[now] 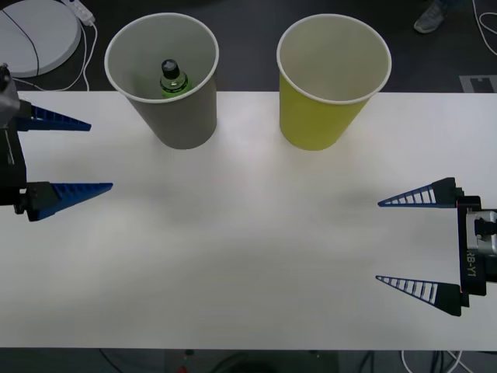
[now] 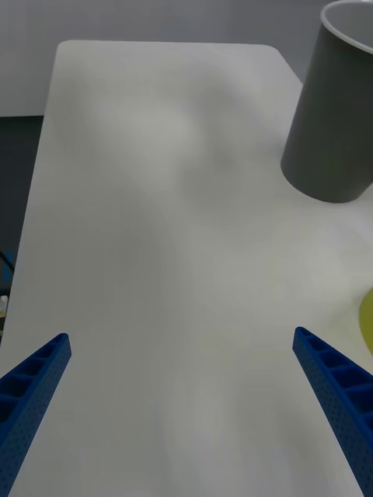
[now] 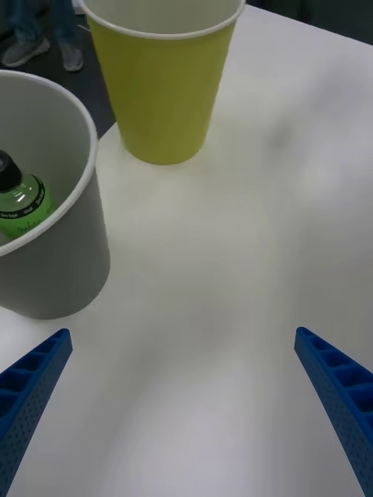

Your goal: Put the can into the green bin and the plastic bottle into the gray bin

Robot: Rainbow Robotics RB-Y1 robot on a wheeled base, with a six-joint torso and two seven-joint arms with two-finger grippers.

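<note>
Here, left gripper (image 1: pixel 99 155): hovers at the table's left edge, its blue ribbed fingers (image 1: pixel 54 119) spread wide and pointing inward across the table, holding nothing.
Right gripper (image 1: pixel 378 241): hangs at the table's right edge, nearer the front, fingers likewise parted and empty, pointing inward.
Gray bin (image 1: pixel 182 116): upright at the back of the table, left of centre, just beside the left gripper's reach.
Plastic bottle (image 1: pixel 172 78): stands inside the gray bin, black cap up, green label visible below the rim; the left wrist view shows it against the bin's inner wall (image 3: pixel 19 203).
Green bin (image 1: pixel 322 116): upright at the back, right of centre, apart from the gray bin with a gap of bare table between; its inside looks pale, contents cannot be told.
Table (image 1: pixel 233 256): white, with wide open surface between the two grippers and in front of both bins.
Back edge: both bins sit close to it.
</note>
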